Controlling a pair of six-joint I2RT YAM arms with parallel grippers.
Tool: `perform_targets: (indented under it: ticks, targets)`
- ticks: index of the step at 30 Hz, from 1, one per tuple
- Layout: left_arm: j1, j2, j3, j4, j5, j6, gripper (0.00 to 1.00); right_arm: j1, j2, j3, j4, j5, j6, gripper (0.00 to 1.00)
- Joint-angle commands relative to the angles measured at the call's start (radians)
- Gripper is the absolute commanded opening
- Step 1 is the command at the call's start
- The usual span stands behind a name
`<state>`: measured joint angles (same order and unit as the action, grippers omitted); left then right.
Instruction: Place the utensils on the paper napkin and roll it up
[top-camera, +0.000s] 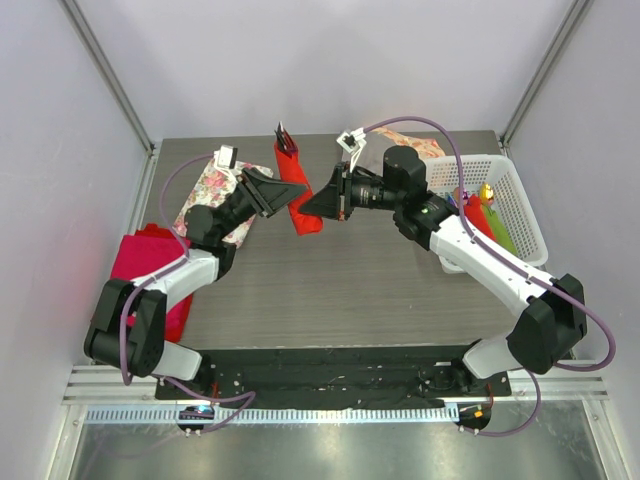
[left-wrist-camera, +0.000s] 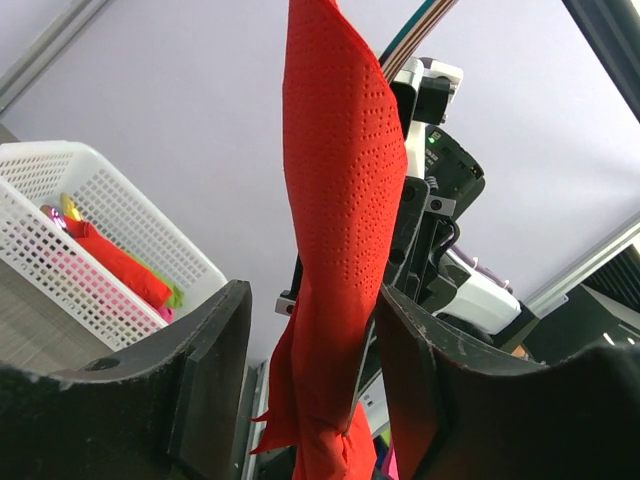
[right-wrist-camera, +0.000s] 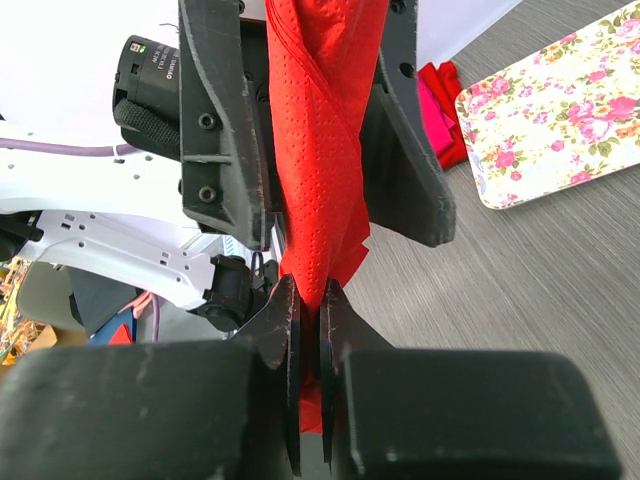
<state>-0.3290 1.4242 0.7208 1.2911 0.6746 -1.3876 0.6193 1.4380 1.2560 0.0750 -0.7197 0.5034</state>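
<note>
We see the paper napkin (top-camera: 298, 190) as a bright red roll, held up off the desk (top-camera: 340, 290) between the two grippers, near the middle of the far half. It is held slanted, nearer level than upright. From its top end the dark tips of the utensils (top-camera: 285, 137) stick out, though we cannot tell which utensils they are. In the left wrist view the napkin (left-wrist-camera: 340, 250) shows its dotted embossing and a loose, crumpled tail at the bottom.

The right gripper (right-wrist-camera: 312, 300) is pinched tight on the lower part of the napkin (right-wrist-camera: 320, 150), its two fingers pressed together with only the red paper between them. The left gripper (left-wrist-camera: 312, 300) sits higher on the roll with its fingers apart. One finger lies against the paper, and we see a gap between the other finger and the roll, so it brackets the napkin rather than squeezing it. From above, the left gripper (top-camera: 285, 190) and the right gripper (top-camera: 308, 208) meet the roll from opposite sides.

Further out, a floral tray (top-camera: 210, 190) lies on the desk just behind the left arm, and a magenta cloth stack (top-camera: 145, 260) rests at the left edge. A white basket (top-camera: 525, 210) at the right holds red, green and yellow items.
</note>
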Motion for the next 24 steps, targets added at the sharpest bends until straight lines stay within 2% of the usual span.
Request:
perform_targets:
  ticks: [1,7,12,15,18,19,21,23,24]
  targets:
    - [-0.001,-0.004,0.034,0.088,0.022,0.001,0.53,0.0,-0.041,0.026,0.078,0.005,0.0,0.01]
    - [-0.002,-0.002,0.031,0.089,0.043,-0.004,0.45,0.0,-0.036,0.031,0.078,0.012,0.003,0.01]
    - [-0.002,-0.002,0.029,0.093,0.051,-0.008,0.45,0.0,-0.031,0.034,0.085,0.012,0.01,0.01]
    - [-0.002,0.002,0.034,0.096,0.051,-0.008,0.41,0.0,-0.028,0.037,0.085,0.012,0.011,0.01]
    - [-0.004,0.005,0.035,0.108,0.054,-0.01,0.27,0.002,-0.027,0.037,0.085,0.012,0.014,0.01]
    - [-0.004,0.008,0.037,0.114,0.056,-0.016,0.15,0.002,-0.027,0.037,0.086,0.012,0.014,0.01]
    - [-0.004,0.012,0.034,0.14,0.046,-0.022,0.03,0.0,-0.024,0.037,0.085,0.005,0.014,0.01]
    - [-0.004,0.01,0.026,0.152,0.02,-0.025,0.0,0.002,-0.018,0.036,0.075,-0.006,0.011,0.02]
    - [-0.005,0.01,0.026,0.154,0.013,-0.022,0.0,0.0,-0.019,0.03,0.066,-0.01,0.007,0.09]
